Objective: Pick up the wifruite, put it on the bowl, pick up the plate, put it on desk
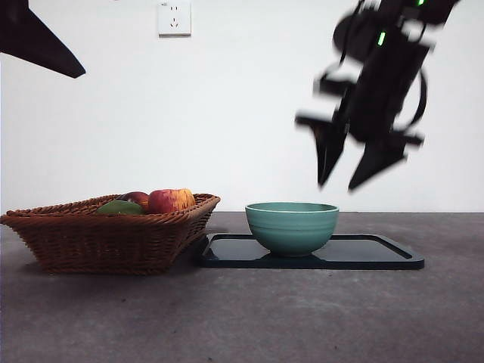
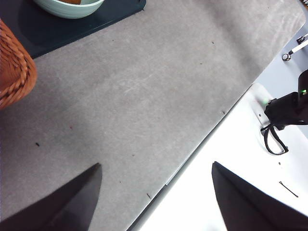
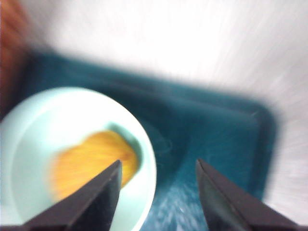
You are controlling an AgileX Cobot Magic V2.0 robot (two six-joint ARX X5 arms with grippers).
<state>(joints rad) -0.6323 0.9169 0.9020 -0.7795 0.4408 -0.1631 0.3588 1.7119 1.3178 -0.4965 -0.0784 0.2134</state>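
An orange fruit (image 3: 91,161) lies inside the teal-green bowl (image 1: 292,227); the front view hides it behind the bowl's wall. In the left wrist view only a sliver of that fruit (image 2: 72,1) shows in the bowl (image 2: 70,7). My right gripper (image 1: 339,185) hangs open and empty in the air, above and just right of the bowl. Its wrist view is blurred, with the right gripper (image 3: 158,163) over the bowl's rim (image 3: 29,125). The bowl stands on a flat black tray (image 1: 370,253); no separate plate shows. My left gripper (image 2: 156,164) is open and empty over the edge of the desk (image 2: 144,96).
A brown wicker basket (image 1: 98,238) with a red apple (image 1: 170,200) and a green fruit (image 1: 119,206) sits left of the tray, touching its corner. The left arm (image 1: 38,41) shows only as a dark tip at the top left. A wall socket (image 1: 174,18) is behind.
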